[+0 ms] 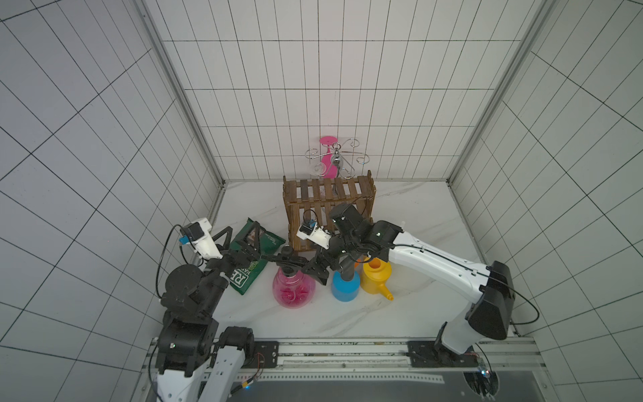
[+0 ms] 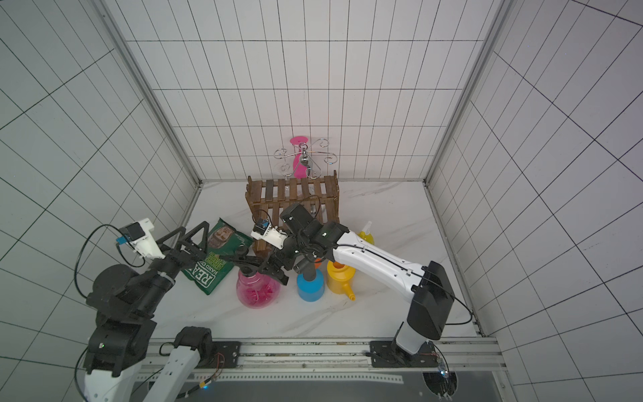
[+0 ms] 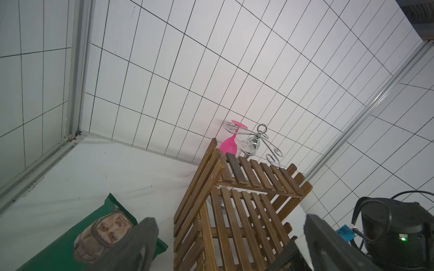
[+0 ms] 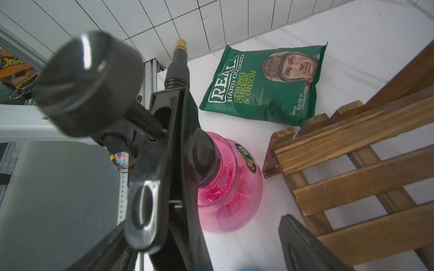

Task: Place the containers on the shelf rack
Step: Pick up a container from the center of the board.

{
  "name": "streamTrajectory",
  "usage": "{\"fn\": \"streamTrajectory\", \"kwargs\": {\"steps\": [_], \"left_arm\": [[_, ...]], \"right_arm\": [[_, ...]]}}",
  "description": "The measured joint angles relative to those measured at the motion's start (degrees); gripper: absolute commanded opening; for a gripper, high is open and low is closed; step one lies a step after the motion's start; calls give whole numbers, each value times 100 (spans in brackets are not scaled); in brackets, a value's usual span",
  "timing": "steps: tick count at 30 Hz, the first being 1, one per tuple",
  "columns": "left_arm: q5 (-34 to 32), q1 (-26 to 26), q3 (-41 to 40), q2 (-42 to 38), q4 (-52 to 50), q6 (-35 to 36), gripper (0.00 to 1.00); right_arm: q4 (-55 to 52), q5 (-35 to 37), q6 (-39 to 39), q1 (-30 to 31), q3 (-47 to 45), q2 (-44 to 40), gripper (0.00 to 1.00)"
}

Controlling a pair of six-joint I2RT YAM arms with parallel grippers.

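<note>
The shelf rack [image 1: 328, 202] [image 2: 292, 195] stands at the back of the counter [image 1: 348, 320], its slatted steps facing 6 o'clock. Behind it, at 12 o'clock, is a chrome wire stand [image 1: 335, 156] [image 3: 258, 138] with a pink glass [image 2: 299, 163] [image 3: 229, 144] hung upside down from it.

All four containers stand on the counter in front of the rack. The pink sprayer [image 1: 294, 289] [image 2: 257, 290] [image 4: 230, 183] is at about 7 o'clock from the rack. The blue sprayer [image 1: 344, 287] [image 2: 309, 287] is just beside it at 3 o'clock. Next along is the yellow watering can [image 1: 374, 276] [image 2: 339, 278], its spout pointing to about 5 o'clock. The yellow trigger bottle [image 2: 366, 236] is at 1 o'clock from the can (mostly hidden behind the right arm).

The right jaws reach in from 3 o'clock and straddle the pink sprayer's black handle [image 4: 164, 152]. They are parted. In the right wrist view one finger [image 4: 305, 246] stands well clear of the handle, so nothing is clenched. Whether the other finger touches the handle, I cannot tell.

The left jaws hang spread wide over the green chip bag [image 1: 243, 278] [image 2: 208, 275] [image 4: 263, 86], which lies flat at 10 o'clock from the pink sprayer. Nothing sits between them. The left wrist view shows the rack through the gap.
</note>
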Motion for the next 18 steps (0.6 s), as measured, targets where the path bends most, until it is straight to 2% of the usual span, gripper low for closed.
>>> {"fn": "streamTrajectory", "kwargs": {"steps": [3, 11, 18], "left_arm": [[-20, 17, 0, 2, -7, 4, 99], [-22, 33, -35, 0, -4, 7, 99], [-22, 63, -61, 0, -7, 7, 99]], "right_arm": [[-48, -103, -85, 2, 7, 66, 83], [-70, -243, -269, 72, 7, 66, 80], [-87, -232, -452, 214, 7, 66, 69]]}}
